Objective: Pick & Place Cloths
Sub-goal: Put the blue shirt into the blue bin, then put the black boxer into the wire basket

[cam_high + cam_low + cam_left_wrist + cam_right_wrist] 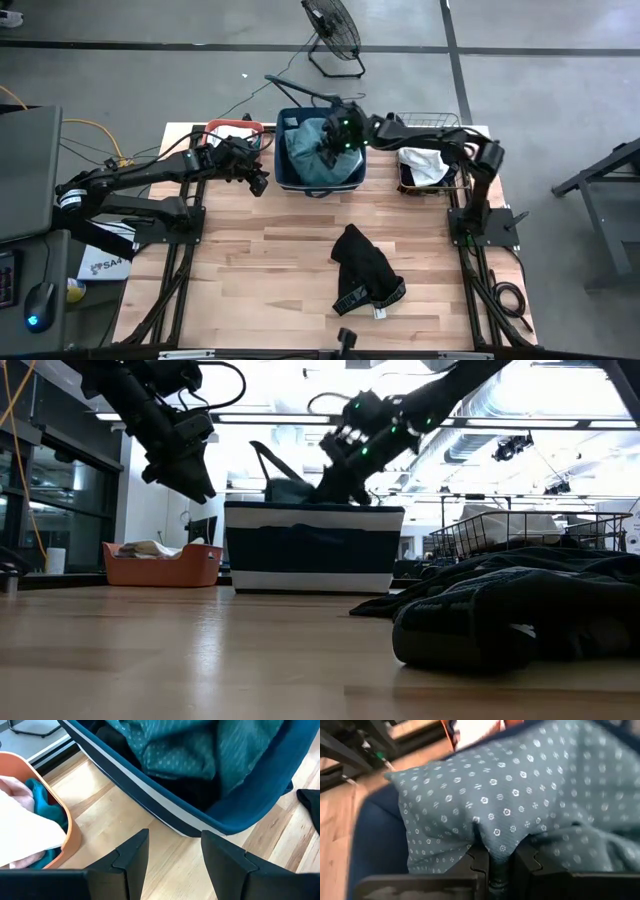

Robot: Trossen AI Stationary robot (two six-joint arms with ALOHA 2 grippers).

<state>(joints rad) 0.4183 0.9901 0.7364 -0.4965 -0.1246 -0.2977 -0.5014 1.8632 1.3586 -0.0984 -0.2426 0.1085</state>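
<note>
A large teal-green cloth with small white dots (312, 160) lies heaped in the navy tub (355, 180), with dark cloth under it (200, 790). My right gripper (492, 855) reaches into the tub from the table's right and is shut on this cloth. My left gripper (172, 855) is open and empty above the table, between the orange basin (232, 128) and the tub. A black cloth (365, 270) lies crumpled on the table's near middle. White, pink and teal cloths (30, 825) lie in the orange basin. My right gripper pinches a gathered fold of the teal-green cloth (495, 832) between its two fingers. The fingers come slanting down from the table's right into the tub (335, 480). The cloth bunches up around the fingertips, and the rest of it lies in the tub.
A wire basket (445, 125) with white cloth (425, 165) stands at the far right, beside the right arm's base. A floor fan (332, 35) stands beyond the far edge. The black cloth also shows in the low view (520, 610), close to the camera.
</note>
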